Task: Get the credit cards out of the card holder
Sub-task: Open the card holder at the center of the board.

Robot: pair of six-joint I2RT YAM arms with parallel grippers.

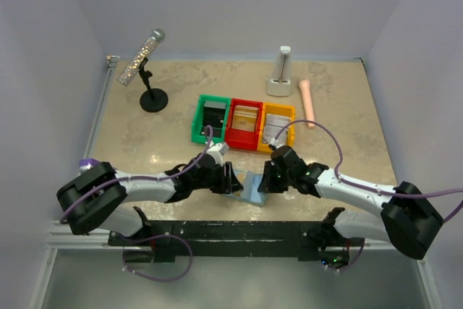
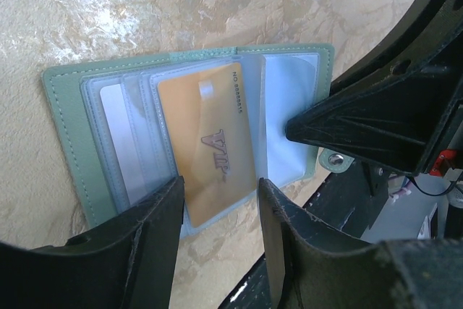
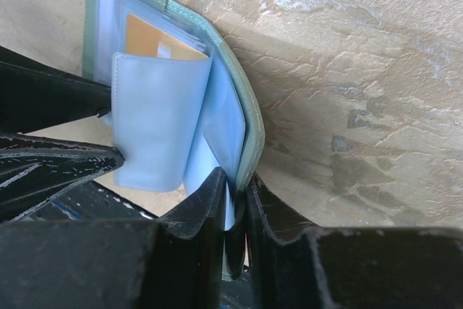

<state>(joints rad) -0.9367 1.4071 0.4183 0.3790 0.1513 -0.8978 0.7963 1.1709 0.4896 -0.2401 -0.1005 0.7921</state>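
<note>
Clamping the card holder [image 3: 246,106] by its cover in the right gripper [image 3: 235,182], straddling the gold credit card [image 2: 210,135] with left gripper [image 2: 218,193] jaws apart, risking a dragged holder through any slackened clamp

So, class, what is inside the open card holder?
The card holder shows a gold VIP card and a pale card beside it. Any cards behind them are covered.

pale walls [image 1: 217,5], beige marbled tabletop [image 1: 137,139]
</note>
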